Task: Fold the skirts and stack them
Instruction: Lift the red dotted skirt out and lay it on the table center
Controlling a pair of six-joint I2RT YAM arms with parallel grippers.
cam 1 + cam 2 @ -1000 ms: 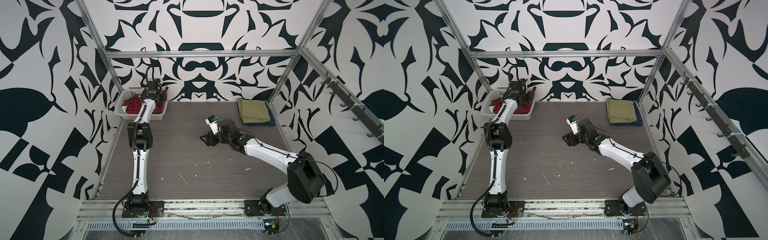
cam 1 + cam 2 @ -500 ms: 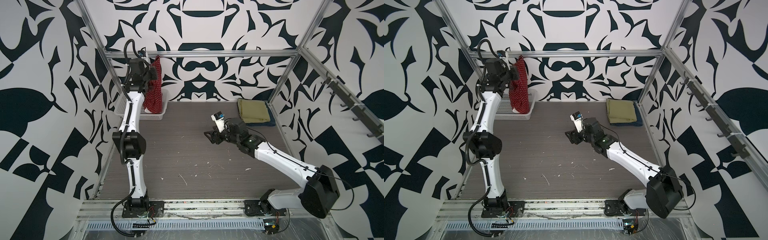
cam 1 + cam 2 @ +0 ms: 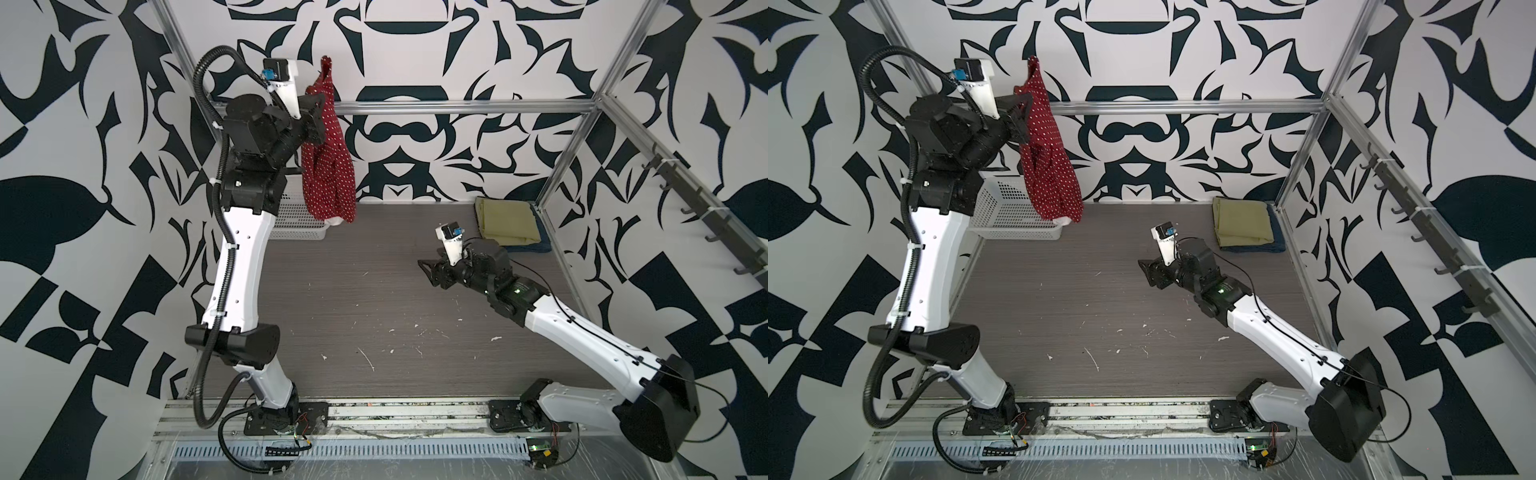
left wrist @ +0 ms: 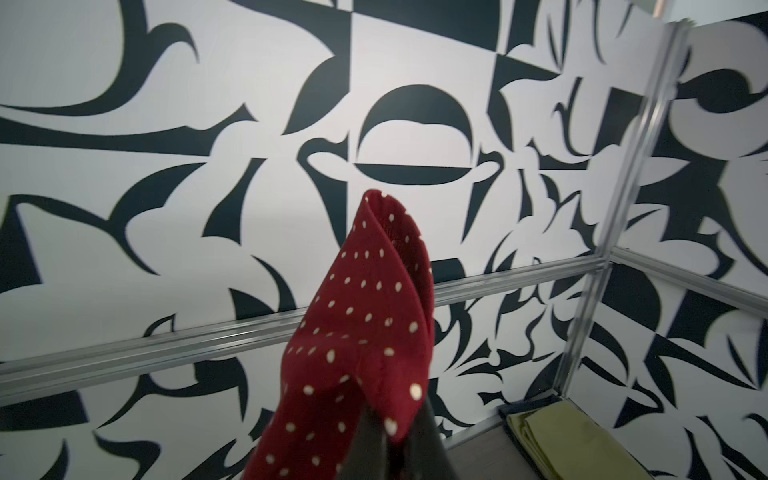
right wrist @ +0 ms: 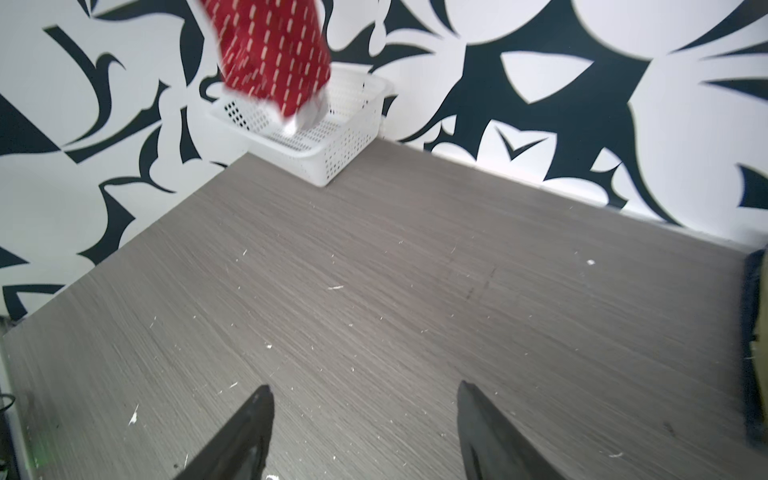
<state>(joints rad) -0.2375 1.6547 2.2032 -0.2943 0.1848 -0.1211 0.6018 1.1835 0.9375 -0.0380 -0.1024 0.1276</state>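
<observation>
While the left gripper (image 3: 316, 111) sits high, fingers pinching its upper edge: red polka-dot skirt (image 3: 328, 174), hanging over white perforated basket (image 3: 297, 226). Folded olive-green skirt (image 3: 505, 220) atop dark blue skirt (image 3: 538, 248), far right corner. Right gripper (image 5: 363, 392): fingers spread, empty, above table (image 5: 374, 270).

Your top views look steeply down from high at the front, taking in the whole table (image 3: 374, 299). Left wrist view tilts up at the back wall (image 4: 187, 208), close behind the red skirt (image 4: 361, 332). Right wrist view skims low across the table toward the basket (image 5: 345, 153) and shares that skirt.
</observation>
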